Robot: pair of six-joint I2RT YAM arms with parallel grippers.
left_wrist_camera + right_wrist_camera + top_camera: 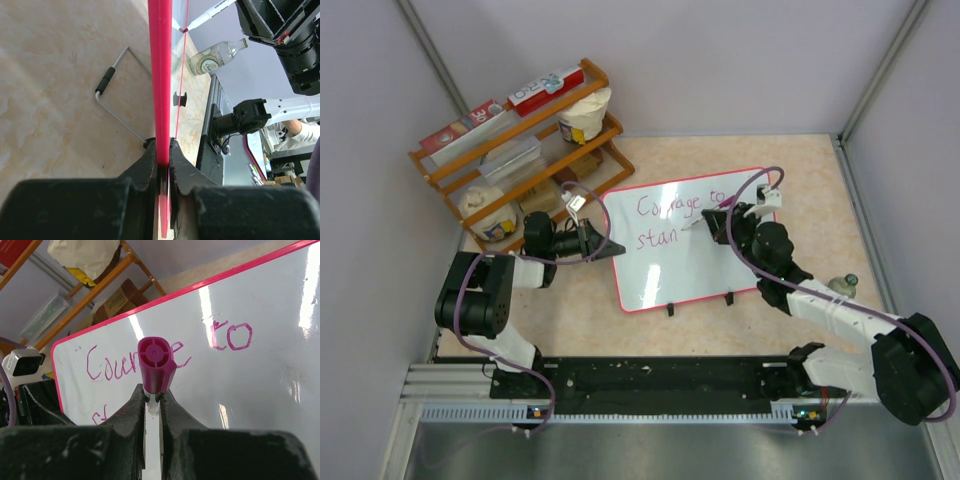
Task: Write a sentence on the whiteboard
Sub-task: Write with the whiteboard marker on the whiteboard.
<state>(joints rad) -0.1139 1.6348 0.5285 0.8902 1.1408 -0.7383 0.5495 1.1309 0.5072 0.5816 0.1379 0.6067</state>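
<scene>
The whiteboard (695, 270) lies tilted on the table, pink rim all round. The sentence (675, 207) reads "Courage to" on the top line and "stan" (658, 238) below it. My left gripper (595, 240) is shut on the board's left rim, seen edge-on as a red strip (160, 75) between the jaws of the left gripper (164, 155). My right gripper (717, 222) is shut on a marker (692, 226) whose tip touches the board right of "stan". In the right wrist view the marker's magenta end (156, 365) sticks out of the right gripper (152, 397), with the writing (165, 357) behind it.
An orange wooden rack (520, 140) with boxes and a cup stands at the back left, close to the left arm. A glass bottle (843, 285) stands by the right arm. Two black clips (672, 310) sit at the board's near edge. A wire stand (117, 95) props the board.
</scene>
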